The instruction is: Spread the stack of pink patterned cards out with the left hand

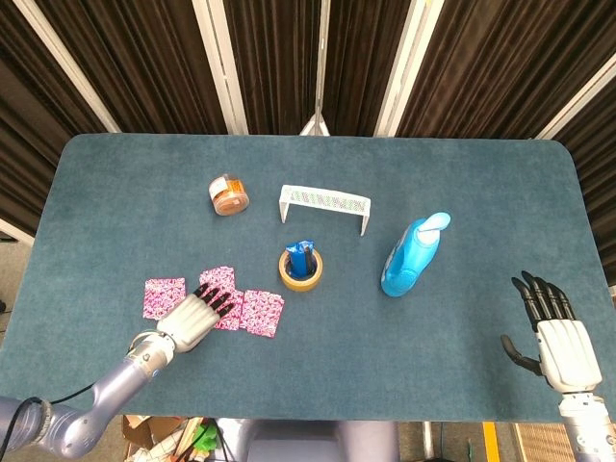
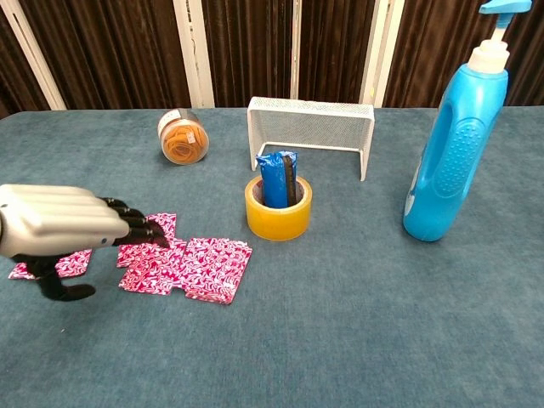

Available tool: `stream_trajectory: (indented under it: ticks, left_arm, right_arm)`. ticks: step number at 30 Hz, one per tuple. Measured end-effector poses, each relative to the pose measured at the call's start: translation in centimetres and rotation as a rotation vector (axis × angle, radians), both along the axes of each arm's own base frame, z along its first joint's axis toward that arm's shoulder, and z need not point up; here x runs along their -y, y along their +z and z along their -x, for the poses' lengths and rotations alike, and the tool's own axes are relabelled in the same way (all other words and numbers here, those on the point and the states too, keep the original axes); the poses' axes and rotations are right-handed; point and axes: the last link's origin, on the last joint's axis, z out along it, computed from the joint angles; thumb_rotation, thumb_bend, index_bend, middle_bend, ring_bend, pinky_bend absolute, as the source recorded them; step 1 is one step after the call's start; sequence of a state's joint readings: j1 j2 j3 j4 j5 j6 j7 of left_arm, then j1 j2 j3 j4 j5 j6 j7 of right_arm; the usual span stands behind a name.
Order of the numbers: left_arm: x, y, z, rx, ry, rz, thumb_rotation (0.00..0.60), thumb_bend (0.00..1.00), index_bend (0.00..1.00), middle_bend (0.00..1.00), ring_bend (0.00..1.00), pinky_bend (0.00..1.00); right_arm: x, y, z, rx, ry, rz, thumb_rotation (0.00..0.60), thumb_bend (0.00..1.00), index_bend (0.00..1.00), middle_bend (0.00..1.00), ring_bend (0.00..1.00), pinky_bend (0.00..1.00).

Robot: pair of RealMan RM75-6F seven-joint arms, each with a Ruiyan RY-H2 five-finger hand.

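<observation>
The pink patterned cards (image 1: 248,310) lie fanned out flat on the teal table, one card (image 1: 165,297) apart at the left; in the chest view the cards (image 2: 194,264) spread left of the tape roll. My left hand (image 1: 192,319) hovers over the gap between the cards, fingers extended and apart, holding nothing; the chest view shows this left hand (image 2: 64,228) above the left cards, partly hiding them. My right hand (image 1: 555,337) rests open at the table's right front edge, away from everything.
A yellow tape roll (image 1: 300,269) with a blue packet in it stands right of the cards. Behind are an orange-filled jar (image 1: 229,194) and a white mesh rack (image 1: 325,204). A blue pump bottle (image 1: 412,255) stands at the right.
</observation>
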State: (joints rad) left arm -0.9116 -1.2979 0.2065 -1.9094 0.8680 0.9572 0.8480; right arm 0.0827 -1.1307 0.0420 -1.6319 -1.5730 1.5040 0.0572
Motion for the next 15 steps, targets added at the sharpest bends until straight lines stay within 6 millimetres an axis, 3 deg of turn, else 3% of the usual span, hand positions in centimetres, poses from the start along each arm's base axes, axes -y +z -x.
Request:
stream_trajectory:
  ticks: [15]
  left_arm:
    - [-0.3, -0.6, 2.1, -0.085, 0.023, -0.012, 0.600, 0.55, 0.10, 0.00, 0.00, 0.00]
  right_arm:
    - [0.0, 0.0, 0.0, 0.002, -0.001, 0.002, 0.600, 0.36, 0.00, 0.00, 0.00, 0.09]
